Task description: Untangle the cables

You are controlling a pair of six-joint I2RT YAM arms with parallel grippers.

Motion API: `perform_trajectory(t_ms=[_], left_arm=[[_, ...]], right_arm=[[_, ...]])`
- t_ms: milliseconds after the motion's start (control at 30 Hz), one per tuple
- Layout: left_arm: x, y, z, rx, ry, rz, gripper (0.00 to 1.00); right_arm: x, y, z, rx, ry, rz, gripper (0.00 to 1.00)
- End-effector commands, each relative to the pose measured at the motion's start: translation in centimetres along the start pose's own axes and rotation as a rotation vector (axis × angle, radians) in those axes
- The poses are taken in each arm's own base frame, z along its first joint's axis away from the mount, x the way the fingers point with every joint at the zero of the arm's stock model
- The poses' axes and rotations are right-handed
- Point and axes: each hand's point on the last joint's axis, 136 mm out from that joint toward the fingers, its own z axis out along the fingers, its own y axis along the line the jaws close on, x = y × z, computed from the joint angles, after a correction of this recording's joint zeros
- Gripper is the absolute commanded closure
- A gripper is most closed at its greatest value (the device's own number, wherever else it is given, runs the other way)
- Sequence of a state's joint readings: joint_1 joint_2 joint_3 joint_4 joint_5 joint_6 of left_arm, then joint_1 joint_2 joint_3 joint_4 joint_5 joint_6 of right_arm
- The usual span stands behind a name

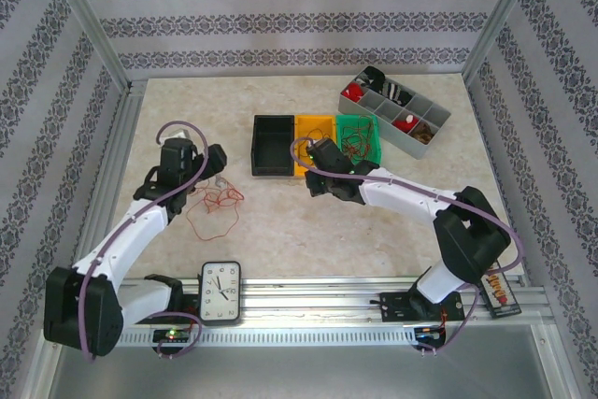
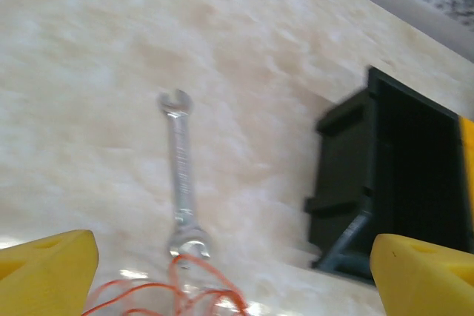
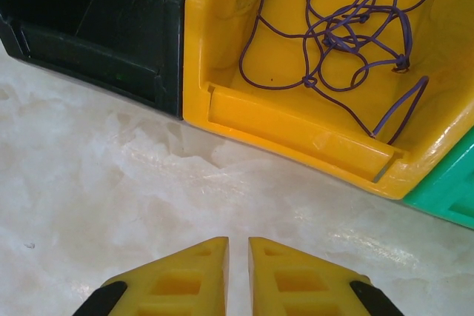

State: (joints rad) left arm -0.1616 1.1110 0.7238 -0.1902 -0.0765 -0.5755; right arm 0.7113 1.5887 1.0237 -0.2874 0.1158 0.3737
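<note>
Top external view: two white robot arms reach over a pale marbled table. The left gripper hangs beside a loose tangle of thin red cables lying on the table. In the left wrist view, its yellow fingers are spread wide and released, grasping nothing. A small silver open-ended wrench lies flat between them, its near end touching the red strands.

Three plastic bins sit side by side further back: a black bin, a yellow bin and a green bin with thin orange-brown cables inside. A grey compartment tray stands to their right.

The right gripper hovers over bare table just in front of the yellow bin. Its fingers are almost clenched, with a thin slit between them, and grasp nothing. A curly purple cable lies in that bin.
</note>
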Motion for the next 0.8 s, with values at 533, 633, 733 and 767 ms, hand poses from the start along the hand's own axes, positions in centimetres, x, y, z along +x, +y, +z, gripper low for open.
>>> perform_trajectory(t_ms=[533,633,733,767], left_arm=[[8.1,4.8,3.1,-0.128,0.351,-0.081,0.15],[8.2,5.1,4.2,-0.157,0.381,-0.116,0.19],[8.2,5.8,5.0,-0.204,0.395,-0.154,0.22],[8.2,6.0,5.3,-0.212,0.392,-0.166,0.24]], right_arm=[[0.3,0.5,1.2,0.007,0.052,-0.02,0.83],[0.4,0.4,1.1,0.012,0.054,-0.024,0.83],[0.5,0.3,1.1,0.016,0.055,-0.026,0.83],[0.5,0.2,1.1,0.018,0.056,-0.026,0.82]])
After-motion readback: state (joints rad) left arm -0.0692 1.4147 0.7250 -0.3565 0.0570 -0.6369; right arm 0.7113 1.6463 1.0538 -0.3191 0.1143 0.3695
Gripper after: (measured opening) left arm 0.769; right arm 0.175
